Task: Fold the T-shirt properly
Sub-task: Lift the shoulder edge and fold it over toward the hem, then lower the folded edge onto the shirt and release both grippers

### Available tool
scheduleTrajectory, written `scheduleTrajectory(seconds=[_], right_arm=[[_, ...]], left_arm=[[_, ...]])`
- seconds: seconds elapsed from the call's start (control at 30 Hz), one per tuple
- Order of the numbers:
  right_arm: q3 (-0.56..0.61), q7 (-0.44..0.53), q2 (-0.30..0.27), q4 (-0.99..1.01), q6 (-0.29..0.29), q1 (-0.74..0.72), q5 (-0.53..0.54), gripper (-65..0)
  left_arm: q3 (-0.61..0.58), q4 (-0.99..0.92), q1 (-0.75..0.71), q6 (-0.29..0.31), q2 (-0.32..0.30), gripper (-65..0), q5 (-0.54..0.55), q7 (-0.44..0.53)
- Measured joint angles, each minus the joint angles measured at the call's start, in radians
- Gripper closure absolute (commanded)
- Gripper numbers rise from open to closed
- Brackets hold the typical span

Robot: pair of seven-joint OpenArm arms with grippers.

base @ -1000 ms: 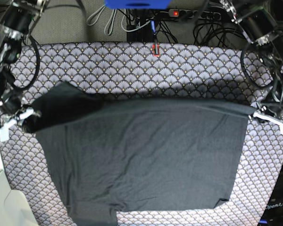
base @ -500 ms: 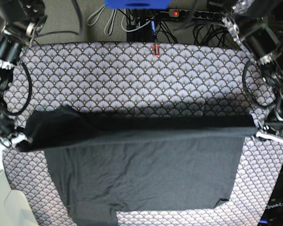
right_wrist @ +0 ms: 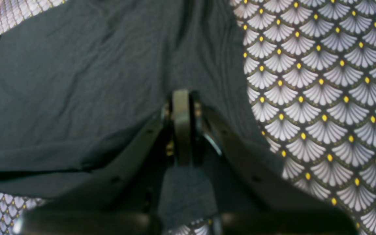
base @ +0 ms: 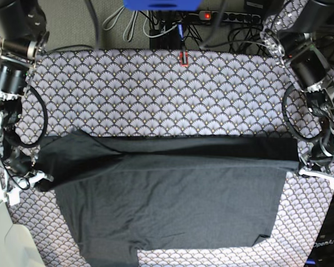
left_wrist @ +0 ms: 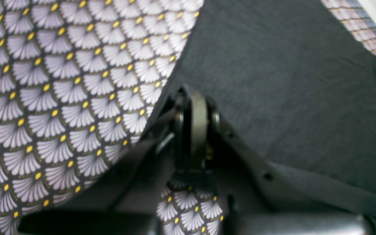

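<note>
A: Where does the plain charcoal-black soft fabric T-shirt (base: 172,206) lie?

B: It is spread over the near half of the grey scallop-patterned tablecloth with yellow dots (base: 156,94), reaching the near edge of the base view. Its far edge is doubled over into a darker band running from one side of the cloth to the other.

A: And the left gripper (base: 307,167)?

B: It sits at the end of that band on the right of the base view. In the left wrist view its jaws are pressed together on the shirt's edge, the fabric rising to the left gripper (left_wrist: 194,98) and falling away on the right.

A: The right gripper (base: 38,179)?

B: At the other end of the band, over the bunched sleeve. The right wrist view shows the right gripper (right_wrist: 181,98) pinching dark fabric too, with the patterned cloth bare beside it
</note>
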State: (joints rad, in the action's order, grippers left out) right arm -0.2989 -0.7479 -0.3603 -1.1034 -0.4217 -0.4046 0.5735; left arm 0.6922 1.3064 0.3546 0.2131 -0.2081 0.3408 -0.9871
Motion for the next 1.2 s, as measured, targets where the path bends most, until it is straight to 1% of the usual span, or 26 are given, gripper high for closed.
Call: scheduleTrajectory(seconds=[0.13, 0.23, 0.37, 0.43, 0.53, 0.57, 0.63, 0.73, 0.8, 0.87, 0.97, 1.03, 1.13, 1.2], right_arm=[[0.041, -0.005, -0.020, 0.044, 0.002, -0.031, -0.013, 0.0], [0.047, 0.009, -0.020, 0.052, 0.002, -0.052, 0.001, 0.0], [0.047, 0.024, -0.021, 0.061, 0.002, -0.042, -0.001, 0.0], [0.047, 0.024, -0.022, 0.062, 0.002, -0.041, -0.002, 0.0], [0.047, 0.023, -0.022, 0.062, 0.002, -0.043, -0.006, 0.0], [0.048, 0.024, -0.022, 0.062, 0.002, -0.043, -0.020, -1.0], [0.048, 0.024, -0.018, 0.062, 0.002, -0.043, -0.096, -5.7], [0.044, 0.011, 0.010, 0.062, 0.002, -0.042, -0.175, -14.1], [0.049, -0.011, 0.027, 0.062, 0.000, -0.042, -0.206, -19.5], [0.048, -0.011, 0.036, 0.062, 0.000, -0.041, -0.224, -22.3], [0.048, -0.011, 0.041, 0.062, 0.000, -0.040, -0.222, -27.5], [0.045, -0.010, 0.040, 0.060, 0.000, -0.040, -0.224, -29.1], [0.040, -0.011, 0.035, 0.056, 0.000, -0.040, -0.222, -29.1], [0.041, -0.006, 0.021, 0.053, -0.002, -0.032, -0.214, -29.1]], left_arm=[[0.000, -0.006, 0.010, -0.003, -0.002, -0.8, 0.000, 0.000], [0.000, -0.006, 0.021, -0.001, -0.002, -0.9, 0.000, 0.000], [0.000, -0.006, 0.017, 0.000, -0.002, -1.7, -0.001, 0.000], [0.000, -0.017, 0.019, 0.001, -0.002, -6.4, 0.000, 0.000], [0.000, -0.018, 0.019, 0.001, -0.001, -17.5, 0.000, -0.008], [0.000, -0.018, 0.019, 0.001, -0.002, -21.4, -0.001, -0.008], [0.000, -0.018, 0.017, 0.001, -0.003, -26.8, -0.001, -0.007], [0.000, -0.018, 0.013, 0.005, -0.002, -30.5, 0.000, -0.008], [0.000, -0.018, 0.014, 0.004, -0.002, -31.3, 0.003, -0.008], [0.000, -0.015, 0.011, 0.005, -0.002, -31.3, 0.003, -0.007], [0.000, -0.006, -0.014, 0.005, -0.003, -31.4, 0.010, -0.005], [0.000, -0.006, -0.039, 0.006, -0.002, -31.5, 0.010, -0.004], [0.005, -0.002, -0.087, 0.009, -0.002, -31.6, 0.014, -0.003], [0.008, 0.019, -0.132, 0.008, -0.002, -31.6, 0.008, -0.003]])
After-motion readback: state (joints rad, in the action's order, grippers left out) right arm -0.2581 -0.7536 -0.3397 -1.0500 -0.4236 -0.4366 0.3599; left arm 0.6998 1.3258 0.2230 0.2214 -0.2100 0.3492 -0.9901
